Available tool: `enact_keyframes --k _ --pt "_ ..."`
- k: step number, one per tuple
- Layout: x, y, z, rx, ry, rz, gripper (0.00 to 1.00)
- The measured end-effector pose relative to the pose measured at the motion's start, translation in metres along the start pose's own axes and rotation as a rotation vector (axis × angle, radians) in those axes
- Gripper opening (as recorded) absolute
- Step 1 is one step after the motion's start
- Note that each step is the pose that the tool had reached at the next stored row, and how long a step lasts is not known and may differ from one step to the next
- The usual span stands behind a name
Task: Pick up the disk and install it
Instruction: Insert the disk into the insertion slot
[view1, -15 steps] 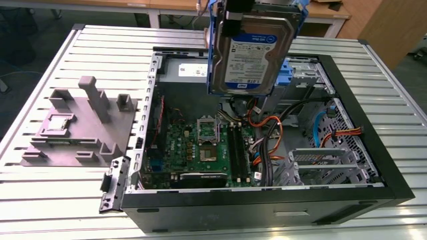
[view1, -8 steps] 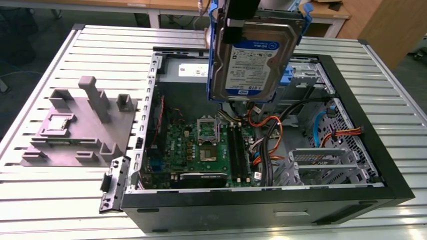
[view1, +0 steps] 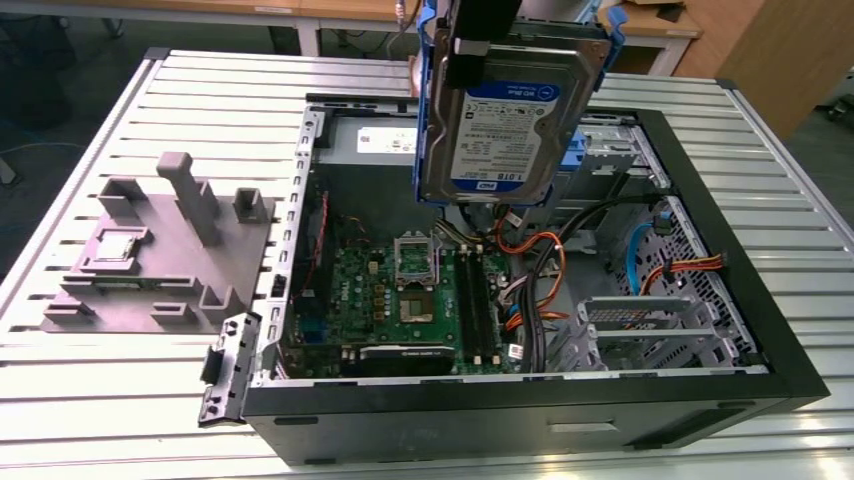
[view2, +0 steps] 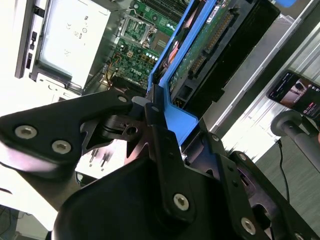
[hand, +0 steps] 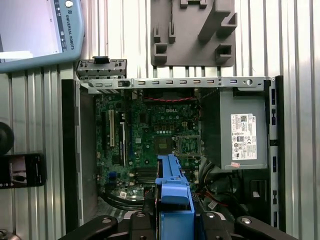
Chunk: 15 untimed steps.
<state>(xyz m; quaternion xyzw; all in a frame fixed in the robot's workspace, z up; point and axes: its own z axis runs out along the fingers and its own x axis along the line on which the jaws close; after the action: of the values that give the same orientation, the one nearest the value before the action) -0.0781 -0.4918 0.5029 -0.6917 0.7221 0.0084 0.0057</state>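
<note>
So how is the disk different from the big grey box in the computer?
The disk hangs above the case, clamped in the gripper; the box sits inside the case. The disk has blue rails along its sides; the box is plain grey. The disk's label is white and blue; the box's sticker is white. Both are greyish rectangles with a label.

Glossy blue plastic rails (view2: 175, 52) round the metal disk (view1: 505, 125).

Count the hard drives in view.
1: the disk, held by the gripper above the open computer case. Others may be hidden in the drive bays.
</note>
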Motion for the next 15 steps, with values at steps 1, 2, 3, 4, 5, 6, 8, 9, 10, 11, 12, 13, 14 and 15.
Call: enact_keyframes --k 1,2,3,4,5,6,8,9,10,11,12,13,14,15 --pt "0.0001 0.0000 0.0000 0.0000 0.0001 0.000 0.36" --pt "0.0002 0.0000 0.0000 0.0000 0.0001 0.000 0.36" --pt "0.0003 0.0000 0.0000 0.0000 0.0001 0.000 0.36" --pt "0.0003 0.0000 0.0000 0.0000 0.0000 0.000 0.36" --pt "0.0003 0.0000 0.0000 -0.0001 0.0000 0.000 0.36" --pt "0.0003 0.0000 0.0000 0.0000 0.0000 0.000 0.36" --pt "0.0004 0.0000 0.0000 0.0000 0.0000 0.000 0.36" --pt "0.0004 0.0000 0.0000 0.0000 0.0000 0.000 0.36" --pt "0.0005 0.0000 0.0000 0.0000 0.0000 0.000 0.36" --pt "0.0005 0.0000 0.0000 0.0000 0.0001 0.000 0.36" --pt "0.0006 0.0000 0.0000 0.0000 0.0003 0.000 0.36" --pt "0.0013 -0.0001 0.0000 0.0000 0.0010 0.000 0.36" --pt "0.0025 -0.0002 -0.0001 0.0000 0.0016 0.000 0.36" --pt "0.0039 -0.0002 0.0000 0.0001 0.0024 0.000 0.36"
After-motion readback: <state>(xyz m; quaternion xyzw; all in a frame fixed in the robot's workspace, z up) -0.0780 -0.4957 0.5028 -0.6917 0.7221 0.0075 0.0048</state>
